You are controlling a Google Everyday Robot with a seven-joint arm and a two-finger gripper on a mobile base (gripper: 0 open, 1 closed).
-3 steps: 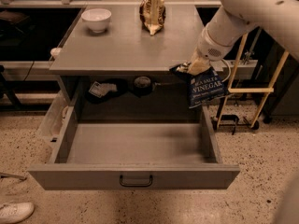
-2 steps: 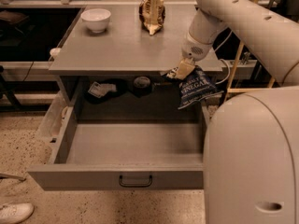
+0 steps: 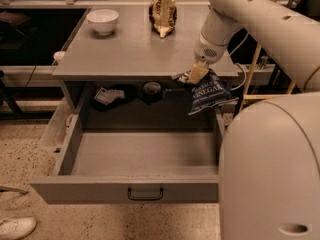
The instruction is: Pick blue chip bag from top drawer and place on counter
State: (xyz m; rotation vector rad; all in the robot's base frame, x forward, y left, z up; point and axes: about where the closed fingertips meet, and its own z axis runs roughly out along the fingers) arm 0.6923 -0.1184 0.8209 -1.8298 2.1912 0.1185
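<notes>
1. The pincer (image 3: 196, 74) is at the front edge of the counter (image 3: 135, 51), toward its 4 o'clock corner. It is clenched on the upper corner of the blue chip bag (image 3: 210, 95).
2. The blue chip bag hangs tilted from that grasp, just in front of the counter's edge and a little below its top. White lettering that includes "VINEGAR" faces the camera. The bag is in the air above the 2 o'clock corner of the open top drawer (image 3: 145, 154).
3. The top drawer is pulled out toward 6 o'clock. A small dark handle (image 3: 145, 194) sits at the centre of its front panel.
4. The white arm (image 3: 235, 14) reaches in from 1 o'clock down to the pincer. A large rounded white part of the robot (image 3: 270, 174) fills the view from 3 to 5 o'clock and hides the right end of the drawer's front.
5. A white bowl (image 3: 102, 20) stands at 11 o'clock on the counter. A wrinkled brown-and-cream bag (image 3: 162, 14) stands upright near 12 o'clock. Both are well apart from the pincer.
6. In the shadowed recess under the counter, behind the drawer, lie a pale crumpled item (image 3: 107, 95) and a round dark item (image 3: 151, 89). I cannot tell what they are.
7. A white shoe (image 3: 15, 227) rests on the speckled floor (image 3: 30, 149) at 7 o'clock of the view.
</notes>
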